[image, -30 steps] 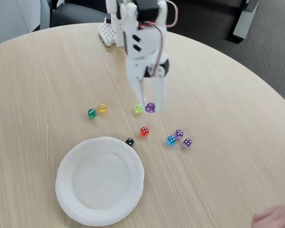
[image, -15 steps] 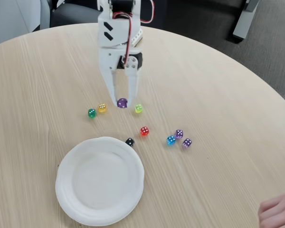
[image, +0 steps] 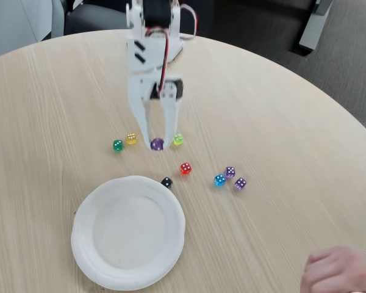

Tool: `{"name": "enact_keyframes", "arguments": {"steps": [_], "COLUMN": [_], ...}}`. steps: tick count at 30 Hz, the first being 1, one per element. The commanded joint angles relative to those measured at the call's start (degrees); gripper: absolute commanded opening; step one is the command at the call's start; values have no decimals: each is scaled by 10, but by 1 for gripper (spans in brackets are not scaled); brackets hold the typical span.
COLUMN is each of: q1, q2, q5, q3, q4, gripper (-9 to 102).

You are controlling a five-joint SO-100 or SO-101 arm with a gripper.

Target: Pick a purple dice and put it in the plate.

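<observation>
Nearest, a hand point(image: 338, 271) has crept further in at the right corner. The plate point(image: 85, 244) sits empty on the table point(image: 280, 110). Beyond it, the tool point(image: 157, 143) pinches the purple dice point(image: 157, 144) between narrow fingers; it has carried the cube left, past the lime die point(image: 178, 139), then nearer the plate, so transport looks underway. No readable writing.

Round pale wood-grain table point(image: 280, 104) bearing a white paper plate point(image: 129, 231) at lower left, with scattered dice: green point(image: 118, 145), yellow point(image: 131, 138), lime point(image: 178, 139), red point(image: 185, 168), black point(image: 166, 182), blue point(image: 219, 180), two lilac point(image: 235, 177).
</observation>
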Motion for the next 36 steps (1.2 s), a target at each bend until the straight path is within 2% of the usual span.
{"name": "enact_keyframes", "arguments": {"steps": [1, 7, 16, 21, 28, 34, 36], "q1": [3, 3, 3, 11, 62, 85, 86], "q2": [-44, -104, -146, -188, -208, -217, -217], "q5": [11, 39, -71, -149, -201, -249, -266], "q3": [-17, -60, -151, -159, -154, -152, -152], "q4": [-8, -10, -18, -105, -229, -283, -285], "gripper": [0, 0, 0, 0, 0, 0, 4]}}
